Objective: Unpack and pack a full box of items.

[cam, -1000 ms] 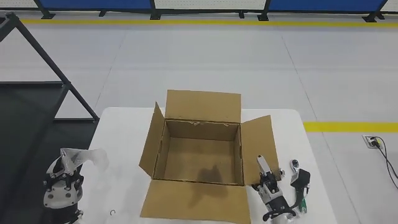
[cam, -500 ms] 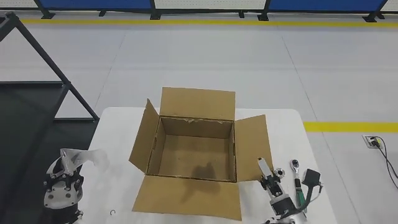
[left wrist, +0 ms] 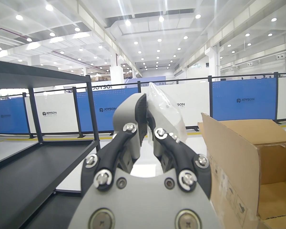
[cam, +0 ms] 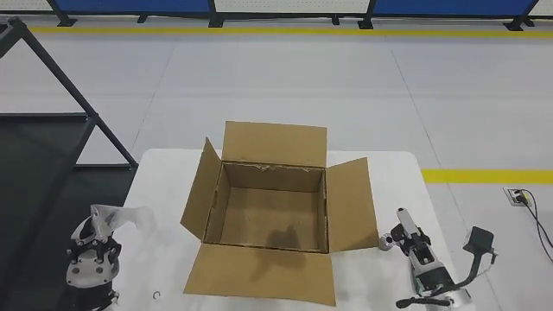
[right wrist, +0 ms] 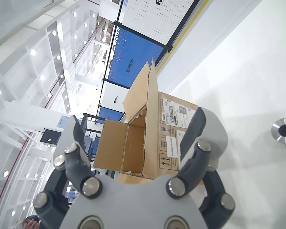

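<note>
Over the last second the right end effector [cam: 408, 231] had drawn away from the right flap of the box [cam: 275, 143]. It now stood farther right of the box, near the right edge of the desk [cam: 168, 255]. The box itself had slid slightly left early in that second, then lay still. The left end effector [cam: 96, 228] had stayed left of the box at the desk's left edge, pinching a clear plastic bag [cam: 125, 217].

The left wrist view showed the left end effector [left wrist: 147, 110] closed narrow on the bag [left wrist: 165, 110], which stood up above it. The box [left wrist: 231, 144] was close on one side and a black rack [left wrist: 38, 158] on the other. The right wrist view showed the right end effector [right wrist: 137, 117] spread wide, holding nothing, and facing the box [right wrist: 143, 129]. A small metal ring [right wrist: 285, 130] lay on the desk [right wrist: 240, 77] there. From above, the ring [cam: 386, 242] sat between the box's right flap and that end effector.

All four flaps stood open outward, with a strip of bare desk on each side of the box.
</note>
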Controlling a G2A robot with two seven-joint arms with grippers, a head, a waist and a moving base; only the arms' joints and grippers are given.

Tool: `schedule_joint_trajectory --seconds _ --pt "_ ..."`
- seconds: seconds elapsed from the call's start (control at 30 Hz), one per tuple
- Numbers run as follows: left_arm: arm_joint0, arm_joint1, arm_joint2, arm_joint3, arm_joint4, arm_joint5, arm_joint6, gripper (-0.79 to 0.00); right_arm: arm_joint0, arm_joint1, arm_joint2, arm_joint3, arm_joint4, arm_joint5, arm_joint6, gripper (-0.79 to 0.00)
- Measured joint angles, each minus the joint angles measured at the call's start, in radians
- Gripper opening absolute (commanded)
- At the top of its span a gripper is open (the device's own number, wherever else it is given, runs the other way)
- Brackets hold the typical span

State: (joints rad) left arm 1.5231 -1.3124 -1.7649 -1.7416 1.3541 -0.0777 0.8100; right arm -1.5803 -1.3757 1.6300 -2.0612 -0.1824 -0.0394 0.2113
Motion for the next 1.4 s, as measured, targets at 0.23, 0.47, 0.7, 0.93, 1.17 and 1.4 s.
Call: schedule_joint_trajectory --seconds 0.23,0.47,0.7,0.93,1.17,1.4 --pt "-0.006 0.002 0.021 0.000 0.008 -0.049 -0.033 -0.785 0.044 0.014 0.004 0.019 -0.193 -0.043 0.001 0.000" --pt "-0.016 0.002 0.039 0.004 0.022 -0.053 -0.026 -0.785 0.125 0.067 0.183 0.104 -0.584 -0.256 0.264 0.000" --pt "-0.007 0.002 0.040 0.011 0.032 -0.043 -0.024 -0.785 0.211 0.113 0.257 0.261 -0.823 -0.500 0.442 0.000" --pt "-0.001 0.002 0.047 0.002 0.041 -0.024 -0.029 -0.785 0.284 0.130 0.115 0.352 -1.088 -0.564 0.511 0.000" --pt "0.002 0.002 0.049 -0.003 0.049 -0.017 -0.034 -0.785 0.369 0.129 0.017 0.506 -1.133 -0.495 0.471 -0.394" --pt "-0.004 0.003 0.050 0.004 0.048 -0.018 -0.037 -0.785 0.375 0.137 0.005 0.538 -1.119 -0.510 0.466 -0.785"
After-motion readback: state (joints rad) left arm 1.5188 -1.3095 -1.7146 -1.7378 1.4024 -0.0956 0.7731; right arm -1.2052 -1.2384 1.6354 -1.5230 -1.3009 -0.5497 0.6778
